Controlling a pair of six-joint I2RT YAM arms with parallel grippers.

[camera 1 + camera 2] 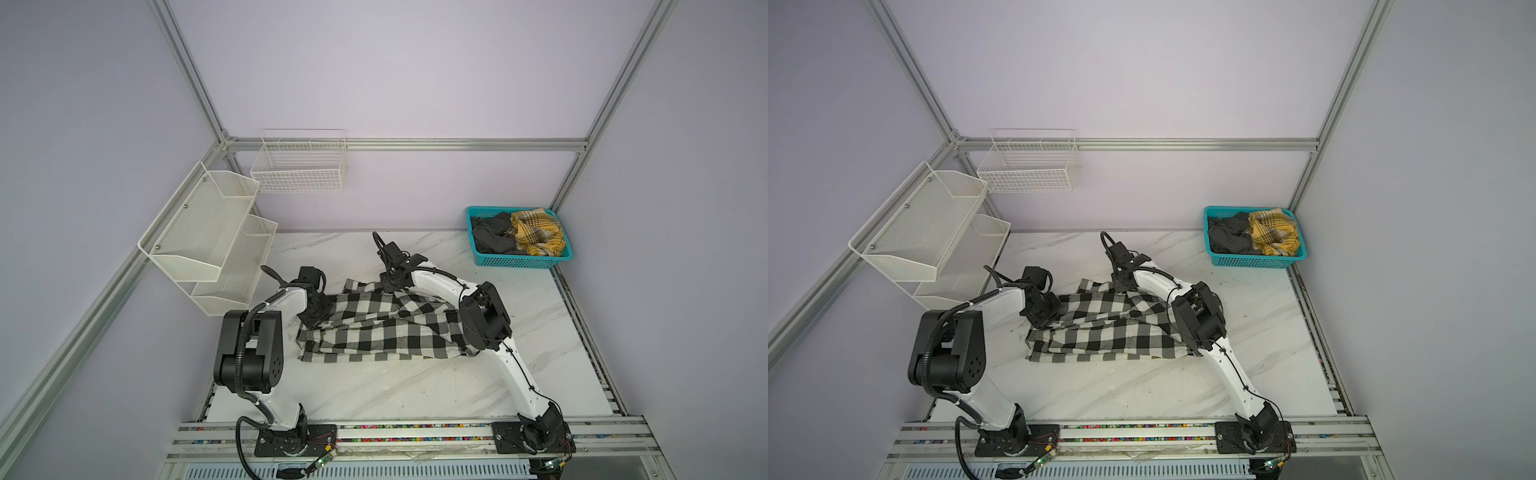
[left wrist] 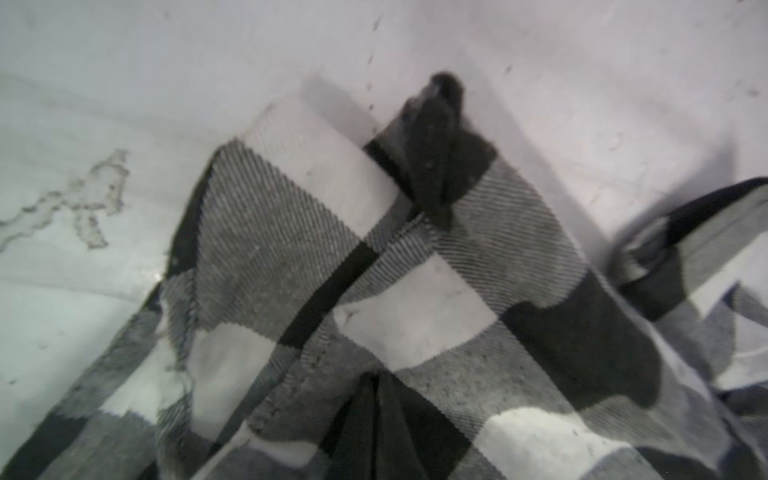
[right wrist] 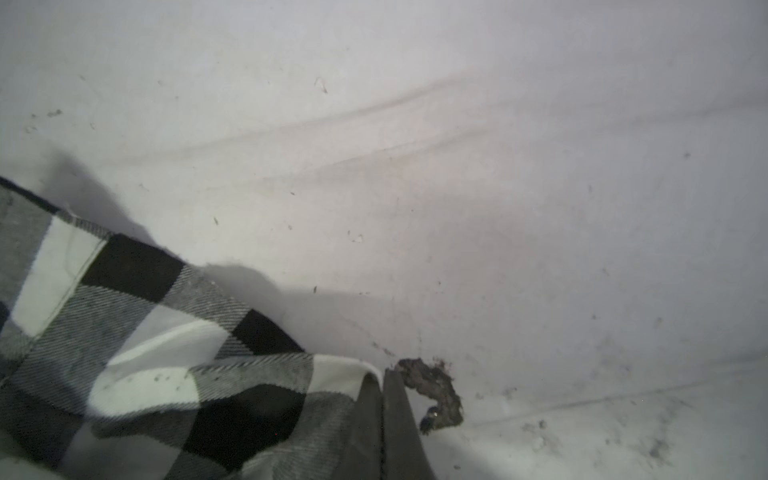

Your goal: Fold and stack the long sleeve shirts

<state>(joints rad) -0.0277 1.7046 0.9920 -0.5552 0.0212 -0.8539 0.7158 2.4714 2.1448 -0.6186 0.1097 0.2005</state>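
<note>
The left gripper (image 2: 376, 380) and right gripper (image 3: 382, 374) are both pinched tight on the checked shirt (image 1: 382, 328).
The shirt lies crumpled in the middle of the table (image 1: 415, 386); left holds its 9 o'clock edge, right its 12 o'clock edge.

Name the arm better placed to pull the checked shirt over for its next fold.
Left, probably. The left gripper is shut with the checked shirt bunched into its fingers. The right gripper is shut only at the cloth's very corner, so its hold looks thinner.
</note>
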